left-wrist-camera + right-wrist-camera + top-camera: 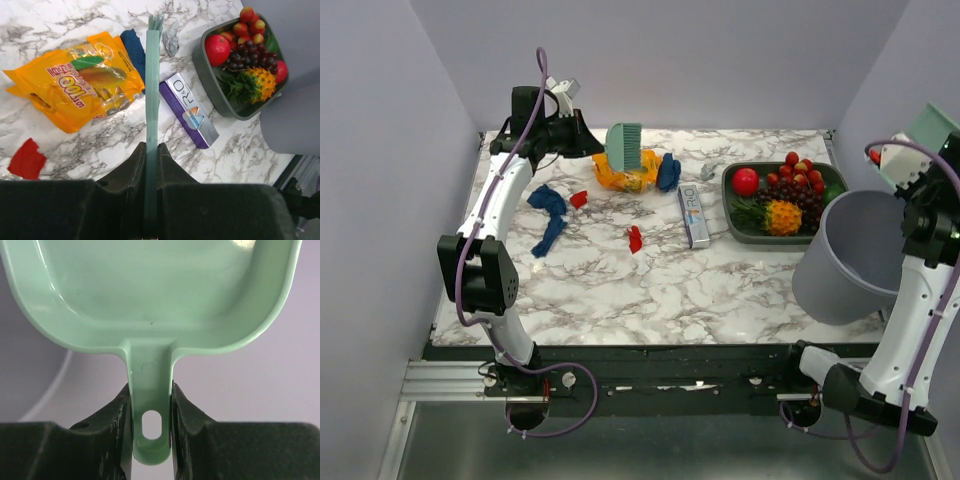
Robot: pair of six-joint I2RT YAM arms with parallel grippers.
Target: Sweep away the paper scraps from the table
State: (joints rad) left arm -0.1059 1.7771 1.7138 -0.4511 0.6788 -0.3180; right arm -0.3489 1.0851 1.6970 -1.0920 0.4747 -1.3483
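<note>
My left gripper (588,140) is shut on the handle of a green brush (624,147), held above the far part of the marble table (650,290). In the left wrist view the brush (152,90) runs straight out from the gripper (151,165), over an orange snack bag. Two red paper scraps (579,199) (635,239) and two dark blue ones (549,215) (668,172) lie on the table. One red scrap (27,159) and one blue scrap (134,47) show in the left wrist view. My right gripper (150,410) is shut on the handle of a mint dustpan (150,290), held high at the right (937,125).
An orange snack bag (627,178) lies under the brush. A purple box (693,216) lies mid-table. A dark green tray (730,205) of fruit stands at the back right. A grey bin (855,255) stands upright at the table's right edge. A small grey crumpled bit (710,170) lies near the tray.
</note>
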